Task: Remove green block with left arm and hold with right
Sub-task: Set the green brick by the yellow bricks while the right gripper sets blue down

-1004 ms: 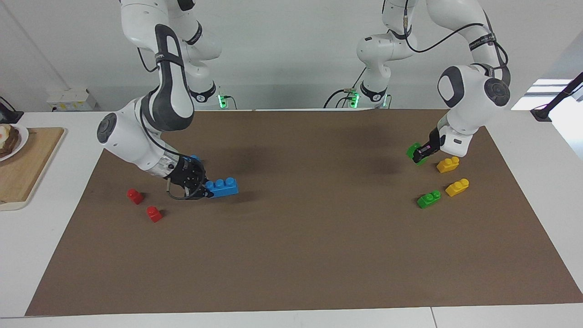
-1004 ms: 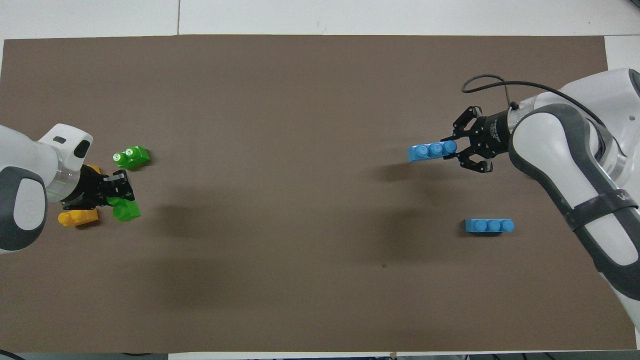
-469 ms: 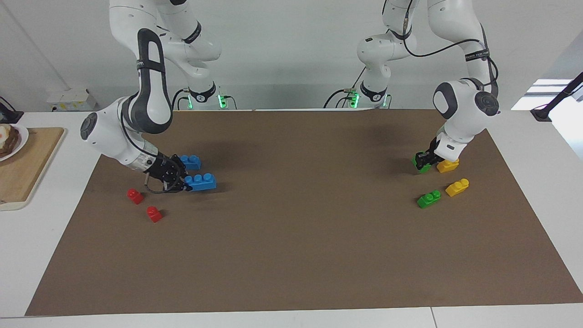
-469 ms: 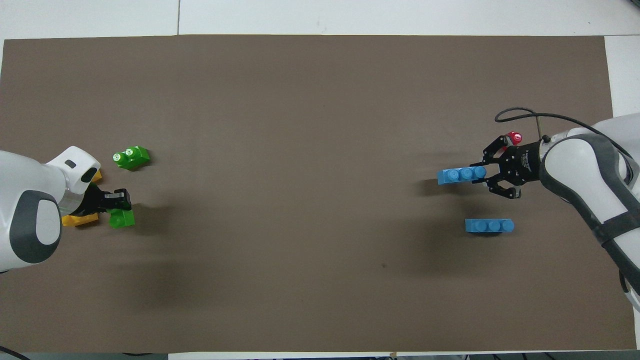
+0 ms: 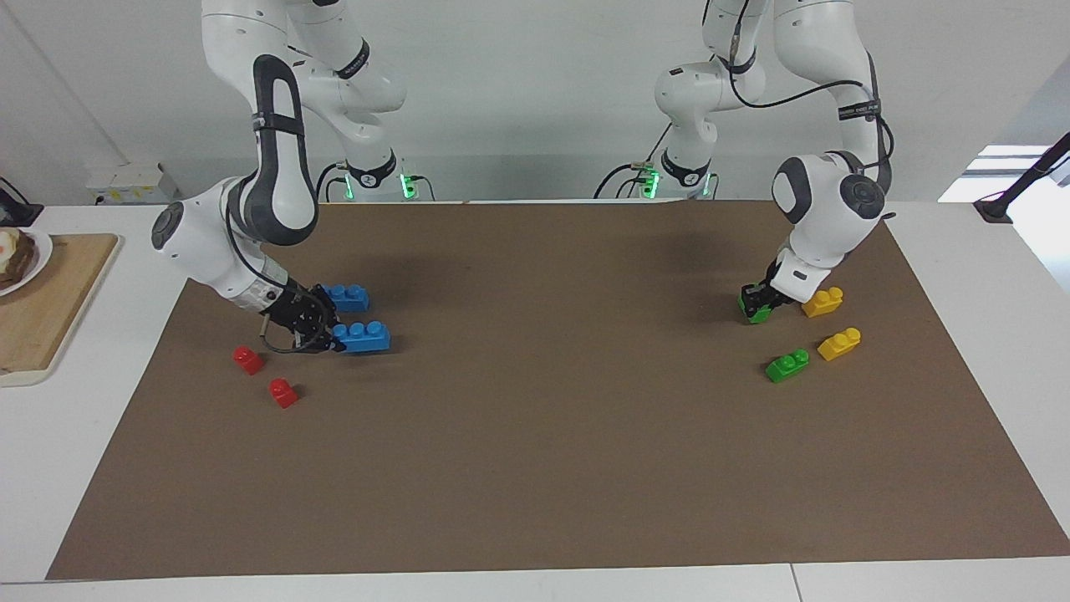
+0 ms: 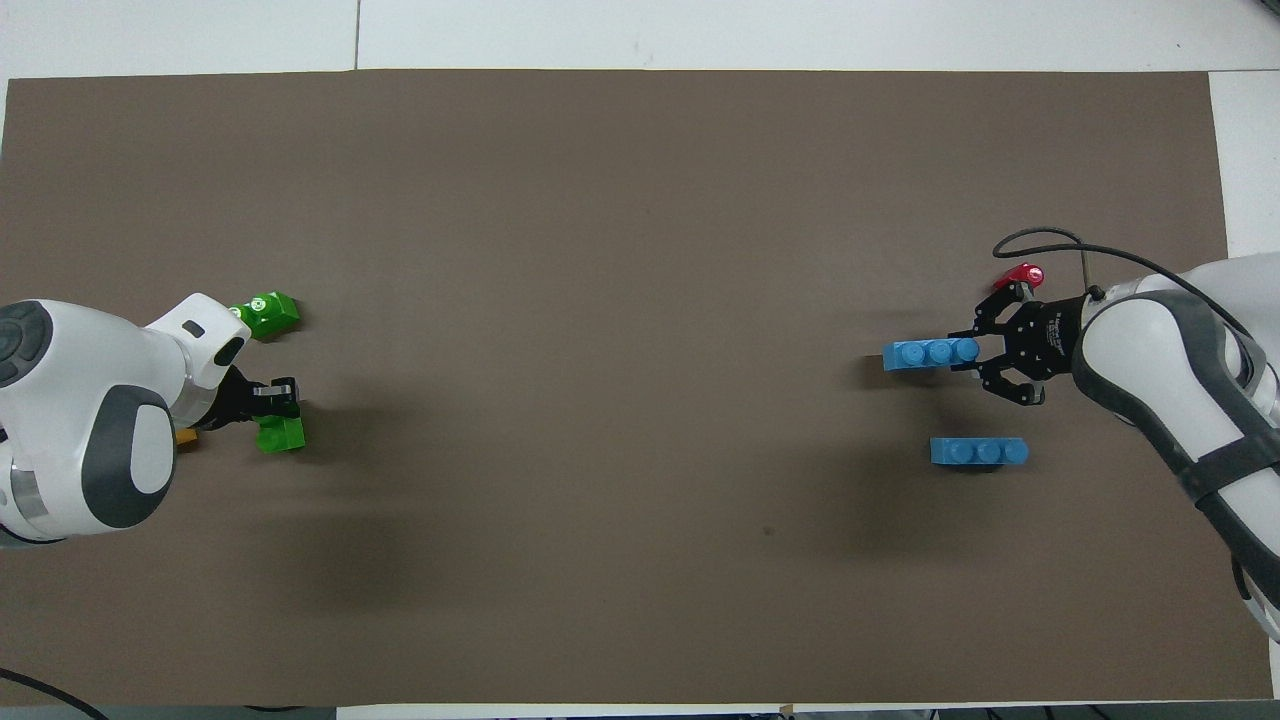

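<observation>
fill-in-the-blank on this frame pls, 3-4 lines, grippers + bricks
1. The left gripper is shut on a ____ block.
2. The right gripper holds a ____ brick with three studs.
3. The other blue brick lies ____ to the robots than the held one.
4. Two small ____ bricks sit at the right arm's end of the mat.

Missing words: green; blue; nearer; red

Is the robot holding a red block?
No, the right gripper holds a blue brick; both red blocks lie on the mat.
</observation>
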Motion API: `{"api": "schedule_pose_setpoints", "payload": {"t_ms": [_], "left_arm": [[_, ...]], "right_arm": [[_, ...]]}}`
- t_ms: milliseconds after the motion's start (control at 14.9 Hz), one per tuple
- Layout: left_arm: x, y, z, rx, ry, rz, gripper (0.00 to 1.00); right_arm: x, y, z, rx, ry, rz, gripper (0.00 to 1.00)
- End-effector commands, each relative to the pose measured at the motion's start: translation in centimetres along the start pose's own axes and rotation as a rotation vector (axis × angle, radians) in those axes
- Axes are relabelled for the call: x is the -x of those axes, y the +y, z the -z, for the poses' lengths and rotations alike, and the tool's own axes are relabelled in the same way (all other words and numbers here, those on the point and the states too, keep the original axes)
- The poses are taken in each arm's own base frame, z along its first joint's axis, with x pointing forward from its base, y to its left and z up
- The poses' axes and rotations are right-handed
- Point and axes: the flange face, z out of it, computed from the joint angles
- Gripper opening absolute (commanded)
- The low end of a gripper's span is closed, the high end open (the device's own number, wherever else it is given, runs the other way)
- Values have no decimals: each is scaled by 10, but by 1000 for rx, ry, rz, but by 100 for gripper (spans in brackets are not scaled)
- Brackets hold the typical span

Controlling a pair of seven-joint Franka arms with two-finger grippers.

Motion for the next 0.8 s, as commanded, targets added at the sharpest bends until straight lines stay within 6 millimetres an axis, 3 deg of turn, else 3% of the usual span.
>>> {"api": "schedule_pose_setpoints", "payload": {"t_ms": [0, 134, 201, 268, 469, 736], "left_arm": [[7, -2, -10, -15, 16, 6, 16], [7, -3, -10, -15, 17, 7, 52], [7, -3, -10, -15, 16, 7, 85], [7, -3, -10, -15, 14, 9, 100], [2, -2, 0, -14, 22, 22, 100], [-16, 5, 68, -14, -7, 13, 100]], "right_arm": [[-8, 11, 6, -33, 9, -12, 0], [-12, 10, 5, -43, 16, -10, 0], [-14, 9, 2, -46, 21, -4, 0], [-14, 9, -1, -44, 23, -1, 0], [-18, 7, -8, -46, 31, -3, 0], [-14, 6, -13, -48, 38, 5, 0]]}}
